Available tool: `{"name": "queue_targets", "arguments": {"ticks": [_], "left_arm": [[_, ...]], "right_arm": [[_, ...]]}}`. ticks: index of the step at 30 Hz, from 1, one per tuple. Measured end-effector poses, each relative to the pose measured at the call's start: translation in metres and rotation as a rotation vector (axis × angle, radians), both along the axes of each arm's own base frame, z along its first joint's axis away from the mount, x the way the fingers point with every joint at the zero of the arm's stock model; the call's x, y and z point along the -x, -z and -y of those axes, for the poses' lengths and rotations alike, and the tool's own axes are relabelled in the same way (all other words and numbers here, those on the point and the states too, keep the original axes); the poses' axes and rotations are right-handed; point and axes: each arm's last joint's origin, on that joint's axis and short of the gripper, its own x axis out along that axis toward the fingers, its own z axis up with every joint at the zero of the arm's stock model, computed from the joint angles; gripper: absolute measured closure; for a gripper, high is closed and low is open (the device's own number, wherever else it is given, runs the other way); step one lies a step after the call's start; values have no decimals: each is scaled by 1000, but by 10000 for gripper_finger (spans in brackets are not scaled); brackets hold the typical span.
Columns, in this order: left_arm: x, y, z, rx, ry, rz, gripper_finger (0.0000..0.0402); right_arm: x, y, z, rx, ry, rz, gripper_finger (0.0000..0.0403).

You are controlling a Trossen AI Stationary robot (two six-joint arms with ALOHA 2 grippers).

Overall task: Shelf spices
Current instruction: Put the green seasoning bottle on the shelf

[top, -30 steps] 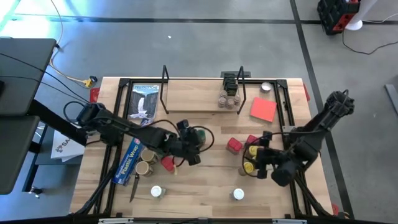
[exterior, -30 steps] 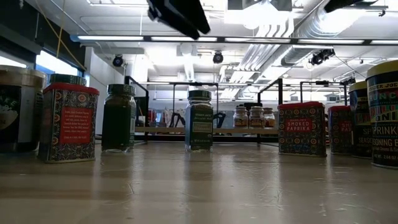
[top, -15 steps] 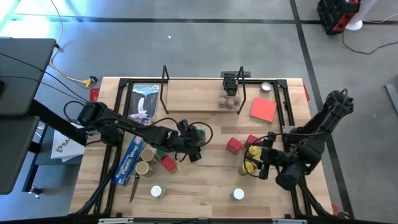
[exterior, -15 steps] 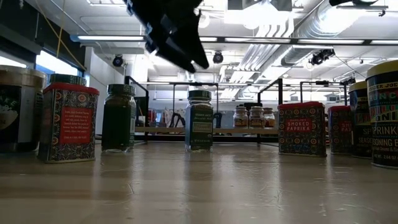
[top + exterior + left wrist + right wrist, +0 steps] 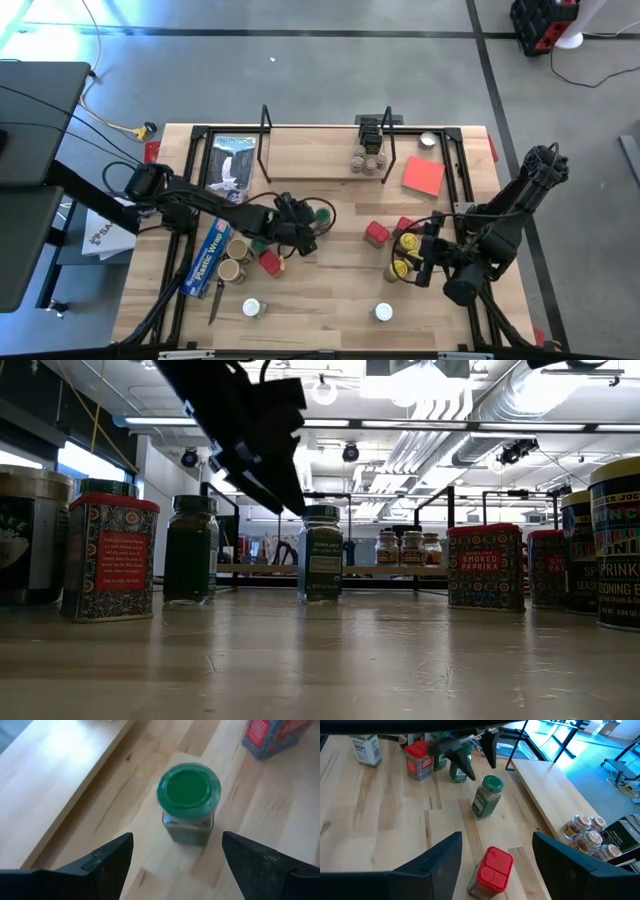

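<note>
A green-lidded spice jar (image 5: 189, 795) stands upright on the table (image 5: 330, 290), near its middle (image 5: 322, 212). My left gripper (image 5: 175, 865) is open, slanting down just short of the jar, one finger to each side of it and clear of it; in the low view it hangs over the jar (image 5: 321, 555). My right gripper (image 5: 497, 865) hovers open at the right side, above a red tin (image 5: 492, 870) that it does not touch. The shelf (image 5: 320, 160), a light-wood board with black wire uprights, stands at the far edge and carries a few jars (image 5: 368, 158).
A blue plastic-wrap box (image 5: 210, 255), tan-lidded jars (image 5: 235, 262) and a red tin (image 5: 270, 262) lie near the left arm. Yellow-lidded jars (image 5: 403, 255) and red tins (image 5: 377, 233) crowd the right gripper. A red sheet (image 5: 423, 175) lies at the far right. Two white-lidded jars (image 5: 383, 313) stand near the front.
My left gripper has come down from well above the table toward the green-lidded jar, drawing back a little toward the table's left and far side. The jar and the other spices have stayed where they were.
</note>
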Motion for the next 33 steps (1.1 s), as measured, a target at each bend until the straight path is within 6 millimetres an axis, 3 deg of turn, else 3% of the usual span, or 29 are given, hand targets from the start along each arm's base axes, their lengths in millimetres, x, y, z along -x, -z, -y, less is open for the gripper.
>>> {"name": "queue_targets", "arguments": {"ticks": [10,19,33], "left_arm": [[-5,22,-18,50,67,180,99],[-9,23,-26,82,93,254,103],[-9,23,-30,83,104,246,200]], "right_arm": [[0,0,0,11,2,6,167],[0,0,0,5,5,8,167],[0,0,0,13,1,4,167]]}}
